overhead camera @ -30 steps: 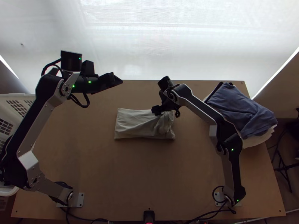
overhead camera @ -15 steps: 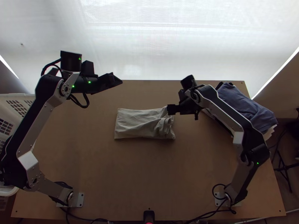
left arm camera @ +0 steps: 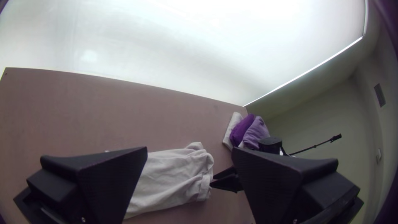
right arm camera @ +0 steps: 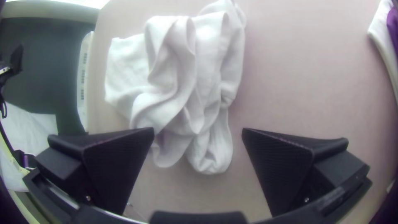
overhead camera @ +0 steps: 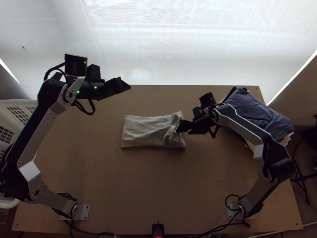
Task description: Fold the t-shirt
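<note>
The left gripper [overhead camera: 126,85] is above the table's far left part, away from the shirt. In the left wrist view the left gripper [left arm camera: 189,151] stands open, nothing between its fingers. At the shirt's right end is the right gripper [overhead camera: 178,129]; the right wrist view has the right gripper [right arm camera: 198,132] open, with loose cloth lying beyond its fingers. The light t-shirt [overhead camera: 142,131] lies mid-table as a folded oblong, its left part fairly flat and its right end bunched in creases.
A pile of clothes with a blue garment [overhead camera: 257,115] on top lies at the table's right side. A white plastic basket [overhead camera: 16,115] stands beyond the left edge. Wooden tabletop [overhead camera: 150,186] extends between the shirt and the near edge.
The right gripper has moved right, off the shirt's upper right part, then nearer the table's front beside the bunched end. The left arm has stayed nearly still.
</note>
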Controlling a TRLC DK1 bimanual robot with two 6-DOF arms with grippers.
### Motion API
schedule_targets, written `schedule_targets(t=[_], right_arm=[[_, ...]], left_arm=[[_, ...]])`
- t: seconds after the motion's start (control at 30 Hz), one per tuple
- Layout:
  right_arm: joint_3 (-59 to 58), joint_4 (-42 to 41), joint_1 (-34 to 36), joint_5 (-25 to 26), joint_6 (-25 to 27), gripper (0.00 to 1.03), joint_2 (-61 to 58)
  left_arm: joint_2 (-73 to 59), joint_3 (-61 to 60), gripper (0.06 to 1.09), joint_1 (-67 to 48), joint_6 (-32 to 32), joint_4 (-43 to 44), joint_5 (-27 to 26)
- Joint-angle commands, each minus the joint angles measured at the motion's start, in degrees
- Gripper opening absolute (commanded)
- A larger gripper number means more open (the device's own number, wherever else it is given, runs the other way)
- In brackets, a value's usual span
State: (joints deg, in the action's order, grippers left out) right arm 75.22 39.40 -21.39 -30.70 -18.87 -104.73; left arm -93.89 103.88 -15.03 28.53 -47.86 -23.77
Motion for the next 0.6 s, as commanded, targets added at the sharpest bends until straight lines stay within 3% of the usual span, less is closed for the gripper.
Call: schedule_targets(t=[0.0, 0.23, 0.57], right_arm=[[-1.39, -4.42, 1.0, -1.21, 0.33, 0.99, -1.09], [-0.16, -4.24, 1.7, -0.94, -0.37, 0.99, 4.71], [5.02, -1.6, -5.33, 5.56, -1.08, 0.98, 2.07]], left_arm=[[0.63, 0.1, 1.05, -0.09, 0.21, -0.22, 0.04], [0.81, 0.8, 1.05, -0.18, 0.38, -0.75, 0.13], [0.28, 1.42, 1.05, -1.06, 0.65, -0.48, 0.3]])
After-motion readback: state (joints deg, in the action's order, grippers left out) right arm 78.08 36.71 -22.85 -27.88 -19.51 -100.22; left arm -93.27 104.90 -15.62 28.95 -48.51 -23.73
